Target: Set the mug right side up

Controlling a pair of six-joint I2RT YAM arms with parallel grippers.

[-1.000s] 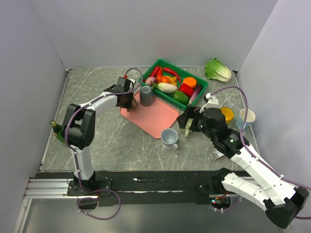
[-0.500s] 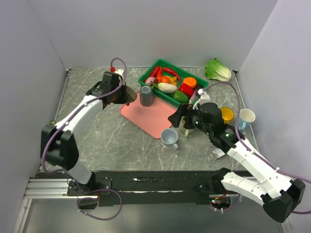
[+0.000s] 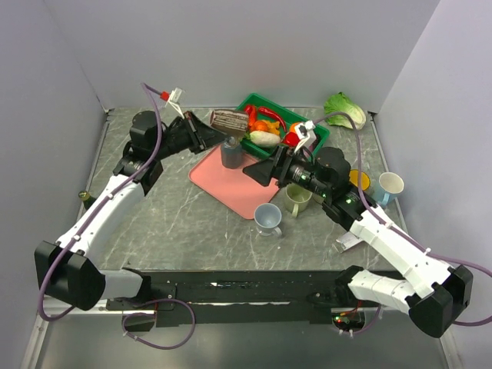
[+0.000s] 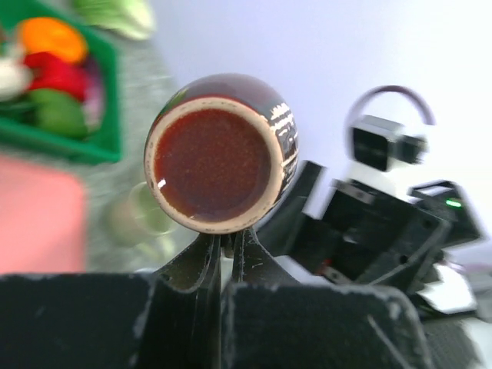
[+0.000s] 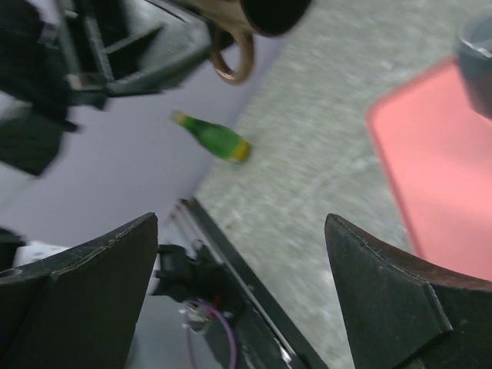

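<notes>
The dark brown mug (image 3: 227, 120) is held in the air on its side above the back edge of the pink tray (image 3: 247, 191). My left gripper (image 3: 204, 131) is shut on it from the left. In the left wrist view the fingers (image 4: 201, 265) pinch just under the mug's round, cream-rimmed end (image 4: 213, 164). The right wrist view shows the mug's body (image 5: 270, 11) and its ring handle (image 5: 231, 63) at the top. My right gripper (image 3: 258, 172) is open and empty, raised over the tray and pointing left; its jaws stand wide apart (image 5: 242, 224).
A grey cup (image 3: 231, 152) stands upside down on the tray. A green basket (image 3: 320, 139) of vegetables is behind it, with a lettuce (image 3: 344, 111) at back right. A light blue mug (image 3: 268, 218), an olive mug (image 3: 296, 198), a yellow bowl (image 3: 359, 181) and a white cup (image 3: 389, 186) are on the right. A green bottle (image 3: 83, 197) lies at the left.
My left arm has lifted the brown mug off the tray and tipped it sideways in the air. My right arm has risen and swung left, uncovering the olive mug.
</notes>
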